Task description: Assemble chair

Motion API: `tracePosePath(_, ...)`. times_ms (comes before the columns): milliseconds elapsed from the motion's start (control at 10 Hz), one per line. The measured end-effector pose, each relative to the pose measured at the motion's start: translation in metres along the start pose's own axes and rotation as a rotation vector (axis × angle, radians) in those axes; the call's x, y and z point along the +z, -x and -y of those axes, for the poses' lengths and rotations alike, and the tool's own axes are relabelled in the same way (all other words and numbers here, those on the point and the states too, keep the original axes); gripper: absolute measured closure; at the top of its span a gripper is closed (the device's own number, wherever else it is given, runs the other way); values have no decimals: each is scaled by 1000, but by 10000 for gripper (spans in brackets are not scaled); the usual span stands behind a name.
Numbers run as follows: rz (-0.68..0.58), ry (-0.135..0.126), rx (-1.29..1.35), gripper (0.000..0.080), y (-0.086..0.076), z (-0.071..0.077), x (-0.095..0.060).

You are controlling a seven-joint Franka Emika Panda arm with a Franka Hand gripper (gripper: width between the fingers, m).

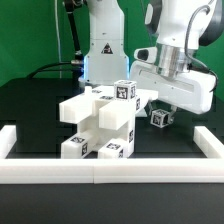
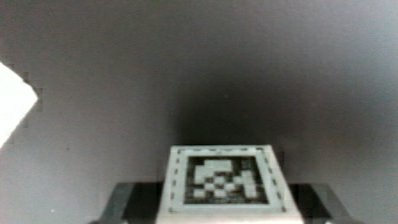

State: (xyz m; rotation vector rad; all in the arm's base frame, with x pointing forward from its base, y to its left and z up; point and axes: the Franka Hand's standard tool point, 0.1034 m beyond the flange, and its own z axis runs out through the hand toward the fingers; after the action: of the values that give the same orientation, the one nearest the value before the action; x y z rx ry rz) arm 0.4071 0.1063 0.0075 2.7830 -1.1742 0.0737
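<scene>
At the exterior view's left of centre, the partly built chair [image 1: 100, 122] stands on the black table [image 1: 30, 100], a stack of blocky white parts with tagged faces, just behind the long white border rail [image 1: 110, 166]. To its right the Panda arm's gripper [image 1: 161, 112] hangs low over the table, with a small tagged chair part [image 1: 160, 118] at its fingertips, close beside the stack but apart from it. The step in hand appears to be carrying this loose piece toward the assembly; the next move likely calls for lining it up with its seat on the stack before pressing or turning it home.

The wrist view shows what the outside camera cannot: the tagged part [image 2: 221, 180] sits squarely between the two dark fingers [image 2: 125, 203], which seem closed against its sides. Only the exterior view shows the whole chair and how near the piece is to it.
</scene>
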Motion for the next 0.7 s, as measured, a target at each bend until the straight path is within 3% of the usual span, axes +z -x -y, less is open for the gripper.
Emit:
tracePosePath(300,30,-22,-48,518,8,2,-18)
tracePosePath(700,88,-90,-90,518,3,0,-62)
